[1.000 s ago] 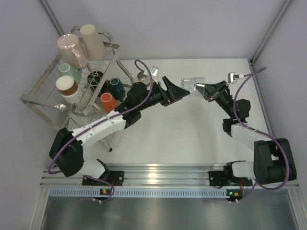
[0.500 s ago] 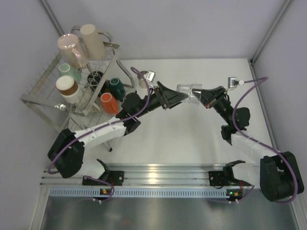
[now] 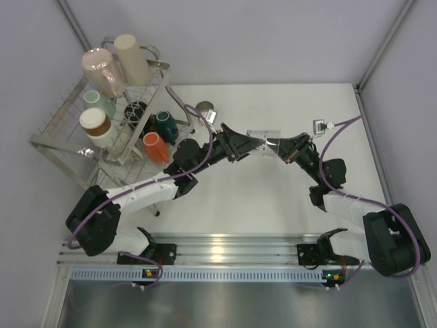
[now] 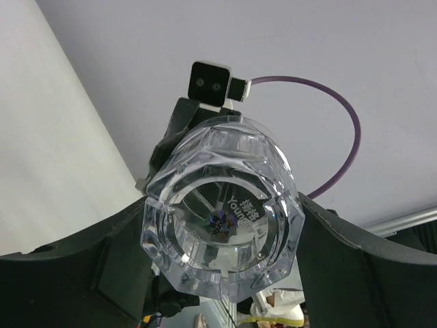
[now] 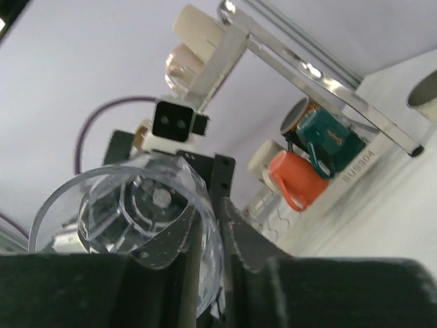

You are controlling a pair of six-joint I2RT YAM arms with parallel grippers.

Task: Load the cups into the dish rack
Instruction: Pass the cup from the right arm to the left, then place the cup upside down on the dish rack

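Note:
A clear glass cup (image 3: 263, 140) hangs in the air over the table's middle, held from both ends. My left gripper (image 3: 252, 143) has its fingers against both sides of the cup's base; the left wrist view shows the base (image 4: 222, 219) filling the gap. My right gripper (image 3: 278, 145) is shut on the cup's rim (image 5: 116, 212), one finger inside and one outside. The silver wire dish rack (image 3: 61, 130) stands at the far left. It holds pink (image 3: 102, 72), beige (image 3: 131, 58), teal (image 3: 99, 102), brown-banded (image 3: 94, 126), dark teal (image 3: 166, 125) and orange (image 3: 155, 145) cups.
A steel cup (image 3: 203, 109) stands on the table right of the rack, behind my left arm. The rack's frame (image 5: 307, 68) and the orange mug (image 5: 297, 178) show in the right wrist view. Purple cables loop off both wrists.
The right gripper has carried the glass cup left and nearer. The left gripper has come up to it, and its fingers now sit round the cup's base.

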